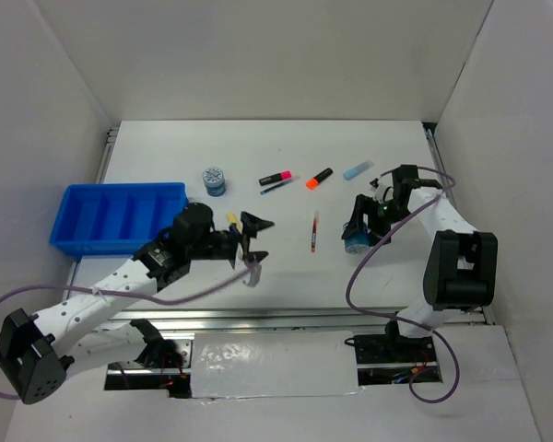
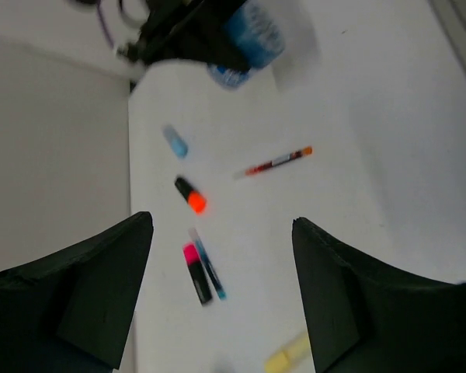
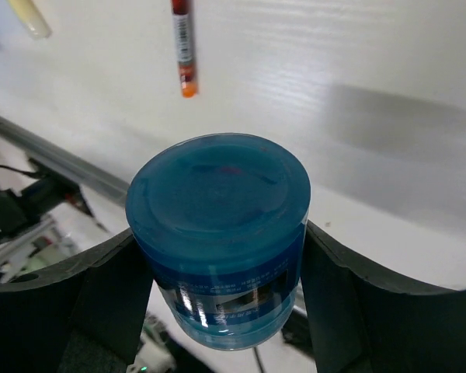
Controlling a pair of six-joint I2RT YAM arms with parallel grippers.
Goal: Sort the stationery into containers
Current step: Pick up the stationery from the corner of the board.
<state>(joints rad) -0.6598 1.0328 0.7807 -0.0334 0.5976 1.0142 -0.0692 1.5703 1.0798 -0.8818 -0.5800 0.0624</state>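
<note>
Right wrist, right claw (image 3: 221, 264) gripping blue jar (image 3: 217, 194)

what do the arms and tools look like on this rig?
Left arm and right arm: white links, black joint housings. Left tool and right tool: black, two broad wedge-shaped fingers. A loose lavender cable trails along each arm.

Your left arm (image 1: 101, 299) reaches forward across the table, left gripper (image 1: 255, 241) turned sideways, jaws spread with nothing in them. Your right arm (image 1: 442, 230) is folded back on itself, right gripper (image 1: 361, 232) down low, both fingers (image 3: 101, 303) pressed against a blue jar (image 3: 217, 210).
</note>
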